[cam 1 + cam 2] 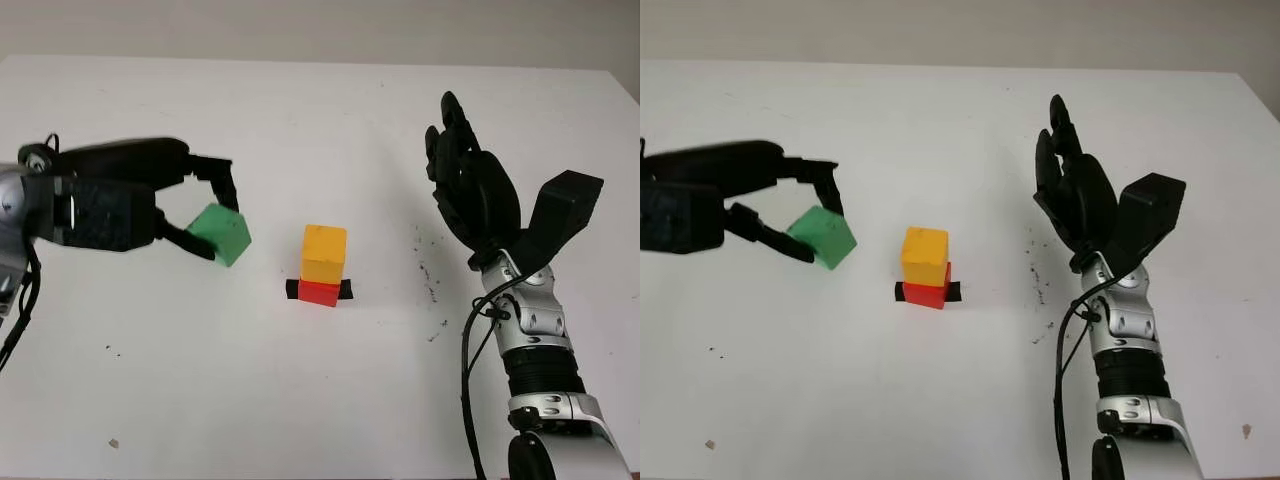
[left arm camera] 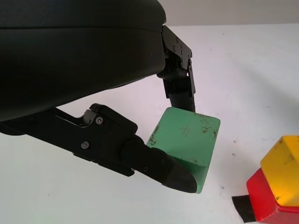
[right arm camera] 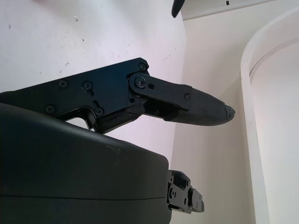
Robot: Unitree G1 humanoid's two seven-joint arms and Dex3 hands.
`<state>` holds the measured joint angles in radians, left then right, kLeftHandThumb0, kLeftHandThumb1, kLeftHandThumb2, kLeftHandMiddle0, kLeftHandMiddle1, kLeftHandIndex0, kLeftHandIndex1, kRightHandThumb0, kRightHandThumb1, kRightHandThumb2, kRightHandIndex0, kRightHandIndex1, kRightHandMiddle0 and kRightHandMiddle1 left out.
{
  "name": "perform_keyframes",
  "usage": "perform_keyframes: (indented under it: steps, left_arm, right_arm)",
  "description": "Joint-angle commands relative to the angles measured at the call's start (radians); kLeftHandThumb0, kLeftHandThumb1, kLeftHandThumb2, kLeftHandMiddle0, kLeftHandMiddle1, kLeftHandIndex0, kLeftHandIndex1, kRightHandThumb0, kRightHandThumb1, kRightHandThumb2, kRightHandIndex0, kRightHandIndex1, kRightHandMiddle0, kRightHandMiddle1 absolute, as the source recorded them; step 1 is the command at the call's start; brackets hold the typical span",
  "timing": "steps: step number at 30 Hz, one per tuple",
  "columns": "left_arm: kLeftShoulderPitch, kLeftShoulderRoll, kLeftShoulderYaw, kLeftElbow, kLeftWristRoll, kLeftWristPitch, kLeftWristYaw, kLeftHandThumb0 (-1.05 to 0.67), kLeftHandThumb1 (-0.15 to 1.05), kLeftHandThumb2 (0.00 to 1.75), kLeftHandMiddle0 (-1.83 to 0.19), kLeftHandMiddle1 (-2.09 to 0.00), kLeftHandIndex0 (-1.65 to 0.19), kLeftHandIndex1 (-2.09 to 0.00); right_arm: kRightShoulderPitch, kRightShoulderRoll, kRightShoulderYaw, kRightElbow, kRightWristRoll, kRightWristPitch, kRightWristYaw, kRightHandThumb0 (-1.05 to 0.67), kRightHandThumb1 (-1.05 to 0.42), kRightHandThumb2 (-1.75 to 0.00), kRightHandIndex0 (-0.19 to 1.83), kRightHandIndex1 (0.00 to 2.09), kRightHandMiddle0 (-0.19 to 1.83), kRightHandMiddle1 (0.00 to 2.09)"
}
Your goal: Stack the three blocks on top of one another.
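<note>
I have the left hand (image 1: 205, 215) pinching the green cube-shaped block (image 1: 221, 234), with black fingers (image 2: 161, 165) pressed against opposite faces of it. The block hangs tilted, one corner pointing down, and it looks clear of the white tabletop (image 1: 300, 120), though I cannot be sure of that from my views. It sits to the left of the small stack in the middle of the table, near it but apart, with bare table showing between the two.

That stack is the yellow cube-shaped block (image 1: 324, 253) standing on the red block (image 1: 320, 292). The yellow one sits a little askew on the red one. The red block rests on a short strip of black tape (image 1: 346, 289) whose ends stick out on either side of it.

My right hand (image 1: 470, 185) is to the right of the stack, well apart from it. It is raised on its upright forearm and holds nothing, so I read it as open. A few dark specks (image 1: 428, 275) mark the tabletop between the stack and that forearm.
</note>
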<state>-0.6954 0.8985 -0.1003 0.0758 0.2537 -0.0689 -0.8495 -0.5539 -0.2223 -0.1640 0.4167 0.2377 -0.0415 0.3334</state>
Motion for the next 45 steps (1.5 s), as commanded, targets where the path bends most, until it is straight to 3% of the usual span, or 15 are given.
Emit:
perform_keyframes:
  steps: [1, 3, 6, 13, 23, 30, 32, 36, 40, 45]
  left_arm:
    - [-0.123, 0.016, -0.016, -0.009, -0.004, 0.044, -0.066, -0.48, 1.04, 0.05, -0.13, -0.06, -0.30, -1.50]
    - [-0.221, 0.008, -0.035, 0.003, -0.003, 0.077, -0.118, -0.52, 1.03, 0.05, -0.16, -0.07, -0.31, -1.56]
    - [-0.303, -0.010, -0.065, 0.008, 0.022, 0.109, -0.148, -0.52, 1.02, 0.05, -0.18, -0.07, -0.31, -1.63]
    - [-0.387, -0.084, -0.111, -0.055, 0.079, 0.280, -0.151, -0.45, 1.02, 0.05, -0.19, -0.06, -0.28, -1.56]
    - [-0.377, -0.220, -0.151, -0.179, 0.151, 0.503, -0.073, -0.41, 1.04, 0.06, -0.18, -0.06, -0.21, -1.77]
    - [-0.339, -0.322, -0.178, -0.316, 0.220, 0.770, 0.006, -0.37, 1.05, 0.09, -0.23, -0.06, -0.29, -1.56]
    - [-0.327, -0.343, -0.184, -0.349, 0.228, 0.830, 0.021, -0.35, 1.05, 0.12, -0.20, -0.05, -0.28, -1.63]
    - [-0.316, -0.340, -0.216, -0.389, 0.247, 0.899, 0.022, -0.32, 1.05, 0.13, -0.21, -0.06, -0.22, -1.76]
    - [-0.328, -0.316, -0.260, -0.407, 0.256, 0.962, -0.022, -0.33, 1.05, 0.15, -0.21, -0.06, -0.27, -1.61]
    - [-0.352, -0.295, -0.296, -0.416, 0.240, 1.027, -0.076, -0.32, 1.05, 0.14, -0.22, -0.05, -0.28, -1.75]
  right_arm:
    - [0.012, 0.004, 0.003, -0.028, -0.002, 0.002, -0.004, -0.66, -1.05, -0.65, -0.19, 0.00, -0.19, 0.00]
    - [0.015, 0.010, 0.009, -0.034, -0.005, 0.009, -0.009, -0.66, -1.05, -0.65, -0.19, 0.00, -0.19, 0.00]
    - [0.017, 0.015, 0.019, -0.036, -0.015, 0.005, -0.013, -0.66, -1.05, -0.65, -0.19, 0.00, -0.19, 0.00]
    - [0.021, 0.030, 0.028, -0.028, -0.019, -0.029, -0.007, -0.66, -1.05, -0.64, -0.19, 0.00, -0.19, 0.00]
    - [0.027, 0.043, 0.034, -0.022, -0.022, -0.054, 0.002, -0.63, -1.05, -0.64, -0.19, 0.00, -0.19, 0.00]
    - [0.018, 0.055, 0.038, -0.001, -0.027, -0.062, -0.011, -0.63, -1.05, -0.62, -0.19, 0.00, -0.19, 0.00]
    - [0.018, 0.055, 0.041, -0.001, -0.030, -0.056, -0.014, -0.62, -1.05, -0.62, -0.19, 0.00, -0.19, 0.00]
    - [0.014, 0.062, 0.045, 0.004, -0.041, -0.057, -0.025, -0.61, -1.05, -0.63, -0.19, 0.00, -0.19, 0.00]
    - [0.006, 0.072, 0.050, 0.014, -0.052, -0.059, -0.038, -0.64, -1.05, -0.61, -0.19, 0.00, -0.19, 0.00]
    - [-0.001, 0.089, 0.053, 0.023, -0.058, -0.071, -0.051, -0.65, -1.05, -0.59, -0.19, 0.00, -0.19, 0.00]
